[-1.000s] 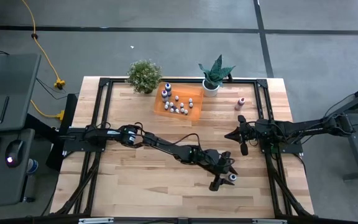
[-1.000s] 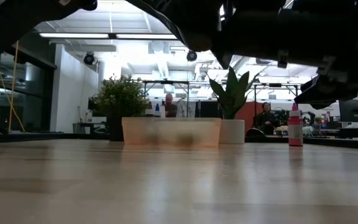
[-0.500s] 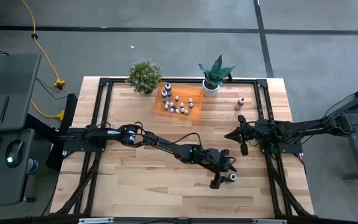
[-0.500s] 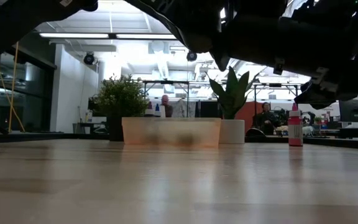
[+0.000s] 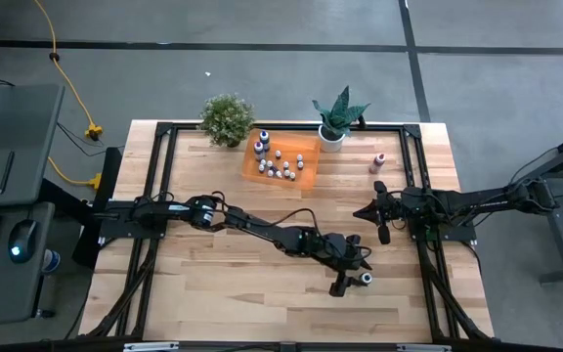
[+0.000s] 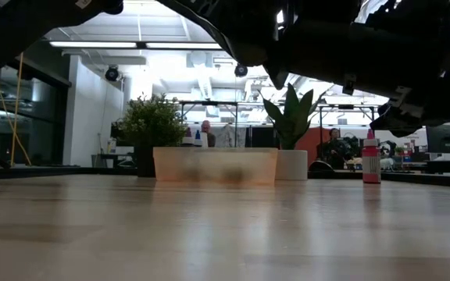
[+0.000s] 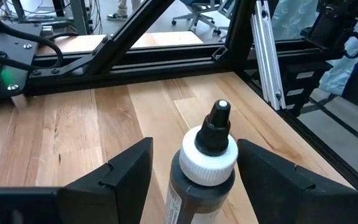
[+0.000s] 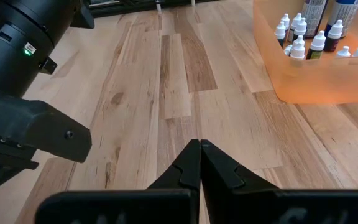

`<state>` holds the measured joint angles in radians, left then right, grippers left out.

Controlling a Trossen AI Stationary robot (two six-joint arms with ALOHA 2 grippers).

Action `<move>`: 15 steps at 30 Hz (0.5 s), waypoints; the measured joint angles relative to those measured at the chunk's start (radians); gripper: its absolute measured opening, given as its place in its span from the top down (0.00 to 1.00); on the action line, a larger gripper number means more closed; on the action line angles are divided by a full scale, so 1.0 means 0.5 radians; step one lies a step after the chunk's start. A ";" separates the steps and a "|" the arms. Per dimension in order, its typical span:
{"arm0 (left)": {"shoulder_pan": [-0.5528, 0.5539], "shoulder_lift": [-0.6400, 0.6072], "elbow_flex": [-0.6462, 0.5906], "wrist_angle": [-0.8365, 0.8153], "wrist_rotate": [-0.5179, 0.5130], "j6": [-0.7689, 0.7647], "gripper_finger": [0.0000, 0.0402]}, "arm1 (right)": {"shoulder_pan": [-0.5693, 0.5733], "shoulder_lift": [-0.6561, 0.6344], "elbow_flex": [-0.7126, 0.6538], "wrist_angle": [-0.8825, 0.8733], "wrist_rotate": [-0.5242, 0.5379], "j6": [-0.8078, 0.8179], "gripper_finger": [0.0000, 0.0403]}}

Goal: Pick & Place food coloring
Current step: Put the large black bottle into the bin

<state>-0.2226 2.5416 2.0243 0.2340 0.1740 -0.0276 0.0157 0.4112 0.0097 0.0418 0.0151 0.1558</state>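
A dark food-coloring bottle (image 7: 207,162) with a white collar and black tip sits between the fingers of my left gripper (image 7: 194,143), which is open. In the high view that bottle (image 5: 365,280) and the left gripper (image 5: 350,279) are at the table's near right. What the bottle rests on is hidden. Several small white-capped bottles stand in an orange tray (image 5: 301,145) at the far middle. A pink bottle (image 5: 378,161) stands on its base on the table right of the tray. My right gripper (image 8: 199,149) is shut, hovering near the right edge (image 5: 383,233).
Two potted plants (image 5: 228,117) (image 5: 338,117) flank the tray at the far edge. A black frame rail (image 5: 420,196) runs along the table's right side beside both grippers. Bare wood (image 5: 223,274) spreads over the near left. People sit in the room beyond the table.
In the low view my left arm's underside came down a little between one second and half a second ago, then kept still. The dark bottle stays between its fingers.
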 joint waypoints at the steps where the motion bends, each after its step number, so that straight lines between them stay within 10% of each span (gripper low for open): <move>1: 0.000 0.000 0.000 0.000 -0.001 0.000 0.45 | 0.000 0.000 0.001 -0.001 0.001 0.000 1.00; 15: 0.000 0.000 0.000 -0.014 -0.003 0.001 0.64 | 0.000 0.000 0.001 0.000 0.000 0.000 1.00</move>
<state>-0.2226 2.5416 2.0243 0.2271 0.1726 -0.0273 0.0155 0.4110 0.0100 0.0417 0.0151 0.1558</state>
